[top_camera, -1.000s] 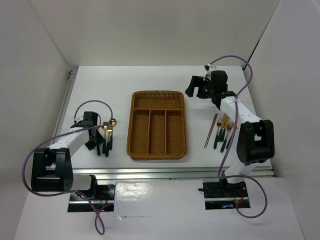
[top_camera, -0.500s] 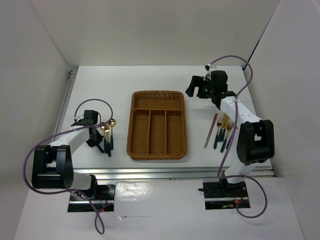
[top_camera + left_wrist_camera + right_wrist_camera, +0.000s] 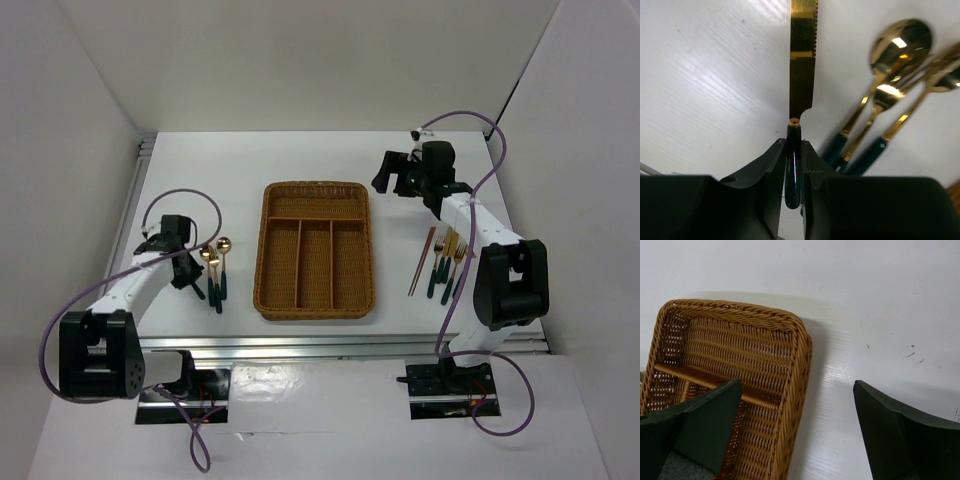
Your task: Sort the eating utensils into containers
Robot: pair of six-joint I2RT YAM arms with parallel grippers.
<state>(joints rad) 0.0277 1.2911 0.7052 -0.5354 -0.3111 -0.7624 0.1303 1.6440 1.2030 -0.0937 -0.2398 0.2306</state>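
My left gripper [image 3: 793, 146] is shut on the dark green handle of a gold-bladed knife [image 3: 802, 60], whose blade points away over the white table. Just right of it lie gold spoons [image 3: 899, 41] with green handles. From above, the left gripper [image 3: 189, 277] sits at the table's left beside those spoons [image 3: 214, 262]. The woven wicker tray [image 3: 268, 250] lies in the middle, its compartments holding nothing. At the right lie thin chopsticks [image 3: 421, 262] and several green-handled utensils [image 3: 446, 262]. My right gripper [image 3: 392, 176] hangs open at the back right, over the tray's rim [image 3: 800, 360].
The metal rail [image 3: 135, 190] runs along the table's left edge, close to the left arm. White walls close in the back and both sides. Purple cables [image 3: 185, 200] loop above each arm.
The left gripper's jaws have closed on the knife handle, and the left wrist has risen slightly. The right arm has not moved.
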